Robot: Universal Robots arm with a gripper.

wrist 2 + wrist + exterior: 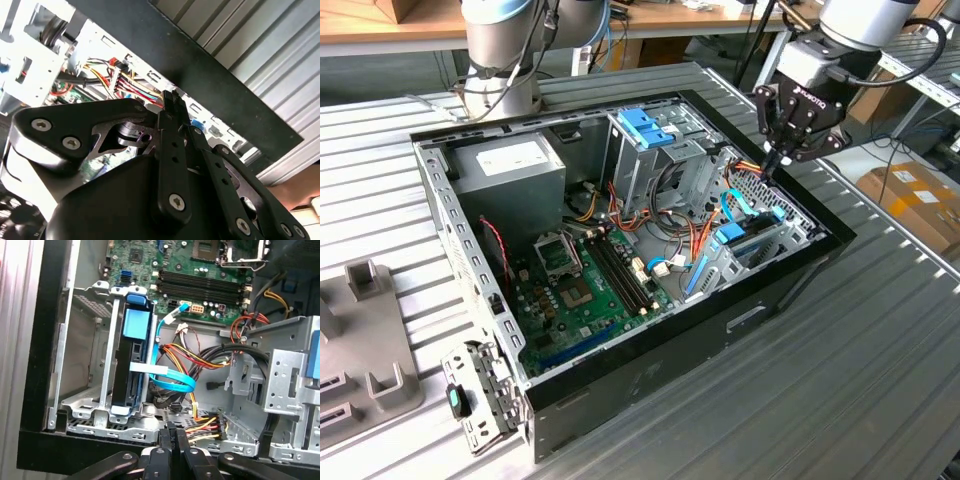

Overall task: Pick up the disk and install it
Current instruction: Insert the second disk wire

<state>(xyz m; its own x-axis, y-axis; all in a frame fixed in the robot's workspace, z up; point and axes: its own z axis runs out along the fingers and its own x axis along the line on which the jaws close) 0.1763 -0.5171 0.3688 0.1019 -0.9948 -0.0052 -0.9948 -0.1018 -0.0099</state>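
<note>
Inside, the open computer case (650, 380) is seen as a black-walled box of bare perforated sheet metal, set on a ribbed grey table (880, 380). The disk (131, 365), a flat slab framed by a light-blue plastic carrier, is seated on edge in a drive bay at the case's front corner, near the exterior view's right (752, 240); a flat blue ribbon cable (172, 382) curls away from it. Its label face is turned out of sight, and most of its body is hidden between the bay's metal rails. The gripper (772, 165), of matte black linkages with round screw heads, is held just above the case rim beside that bay; its two slim fingers (172, 440) are pressed together with nothing between them in both wrist views (176, 112). Behind, a green motherboard (590, 285), a grey power-supply box (510, 170) and a bundle of red, yellow and orange wires (200, 357) lie open to view beside an upright metal cage (650, 160) topped with a blue bracket (642, 125).
</note>
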